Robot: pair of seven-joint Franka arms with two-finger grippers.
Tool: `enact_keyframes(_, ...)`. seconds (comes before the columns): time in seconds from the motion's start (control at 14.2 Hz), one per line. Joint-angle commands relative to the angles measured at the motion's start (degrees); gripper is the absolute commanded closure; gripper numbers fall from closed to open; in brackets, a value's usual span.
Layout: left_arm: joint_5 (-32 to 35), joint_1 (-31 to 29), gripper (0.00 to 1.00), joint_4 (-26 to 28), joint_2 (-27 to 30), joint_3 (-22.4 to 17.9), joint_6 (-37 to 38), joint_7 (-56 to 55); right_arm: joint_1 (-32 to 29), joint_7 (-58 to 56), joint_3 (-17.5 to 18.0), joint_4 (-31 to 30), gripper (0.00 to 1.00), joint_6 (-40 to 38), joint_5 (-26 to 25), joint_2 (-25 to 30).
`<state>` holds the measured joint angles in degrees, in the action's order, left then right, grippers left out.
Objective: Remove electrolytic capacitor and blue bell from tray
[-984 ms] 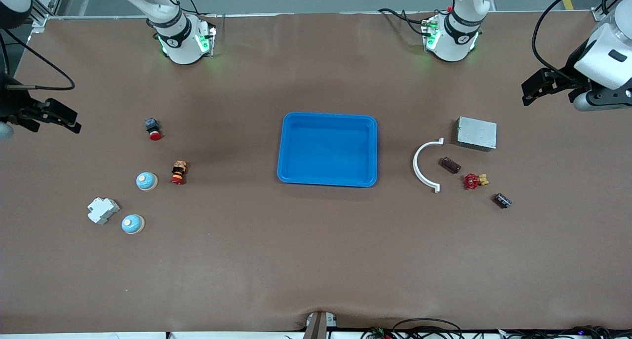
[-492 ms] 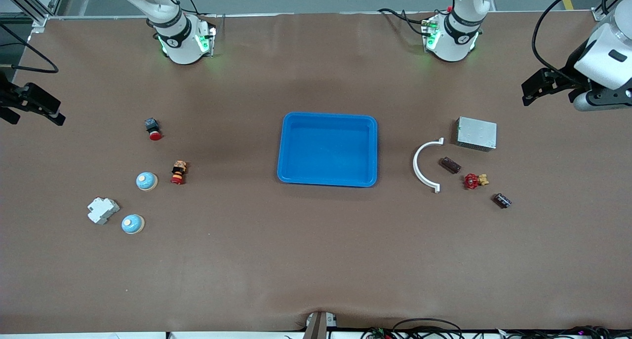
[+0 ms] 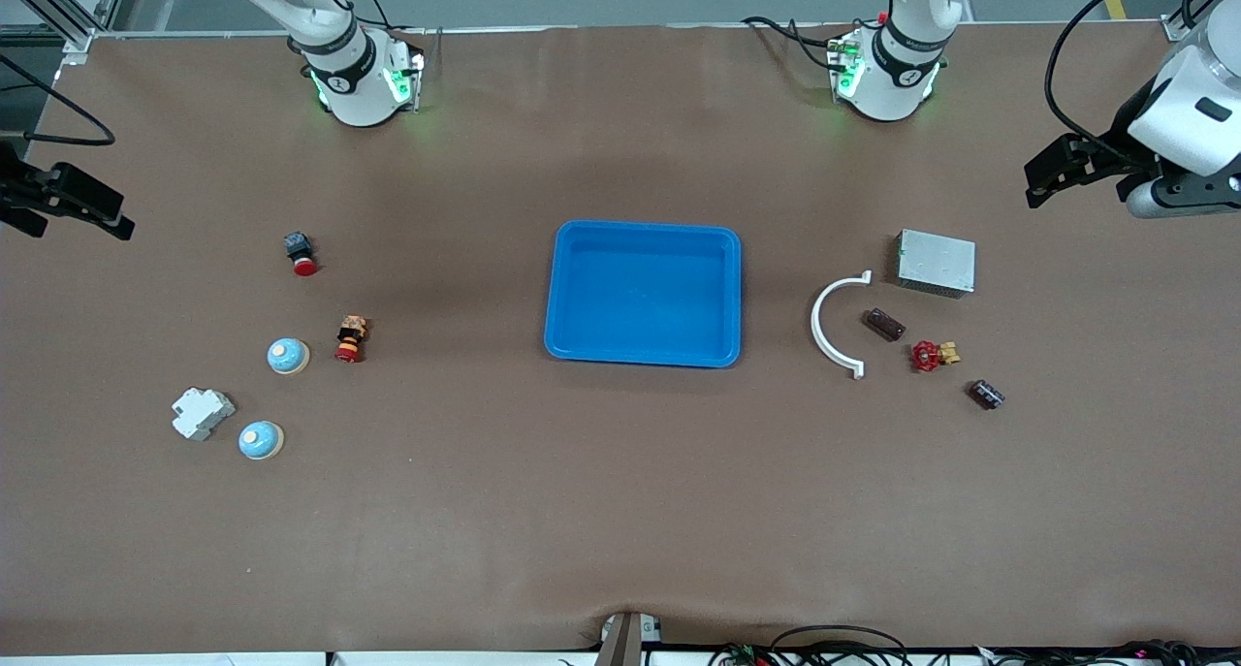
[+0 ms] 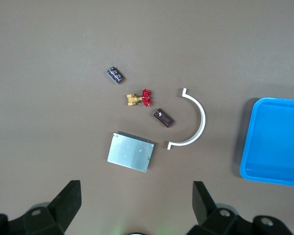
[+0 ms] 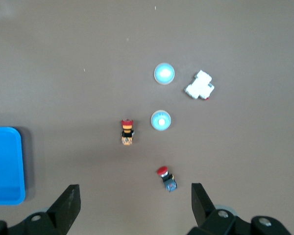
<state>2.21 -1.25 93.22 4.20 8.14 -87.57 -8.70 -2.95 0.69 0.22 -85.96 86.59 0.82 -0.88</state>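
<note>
The right gripper [image 3: 92,210] has pulled back toward the table's edge since a second ago and now sits a touch farther in again; nothing on the table has shifted. Its fingers are spread wide with nothing between them, over bare table at the right arm's end. The left gripper [image 3: 1052,174] hangs at the left arm's end, above the table just past the silver metal box [image 3: 936,262], jaws equally wide and empty, that arm waiting.

And look at the blue tray [image 3: 645,293]: dead centre, and bare inside! Both target types are out on the brown table. Two blue bells lie at the right arm's end, one [image 3: 288,356] beside the orange-and-red figurine [image 3: 351,338], the other [image 3: 260,440] nearer the camera, just beside the white breaker block [image 3: 202,413]. The red push-button [image 3: 301,253] sits farther back.

At the left arm's end, two dark capacitors: one [image 3: 884,324] just outside the open side of the white curved bracket [image 3: 836,325], its long axis running diagonally, the other [image 3: 987,394] nearer the camera, past the red-handled brass valve [image 3: 933,356].

So the job looks finished, and each arm's pieces lie well clear of the tray, between it and that arm's gripper
</note>
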Motion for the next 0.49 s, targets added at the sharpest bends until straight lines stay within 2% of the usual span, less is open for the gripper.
enact_keyframes(0.0,-0.1,0.11,0.0,-0.76,0.02,-0.14,0.82,0.7,0.05,0.89,-0.13,4.05,0.0,-2.92,-0.38,-2.46)
enact_keyframes(0.42,-0.1,0.02,0.0,-0.93,-0.07,-0.49,0.82,0.88,-0.12,1.07,-0.22,3.52,0.0,-3.01,-0.2,-4.13)
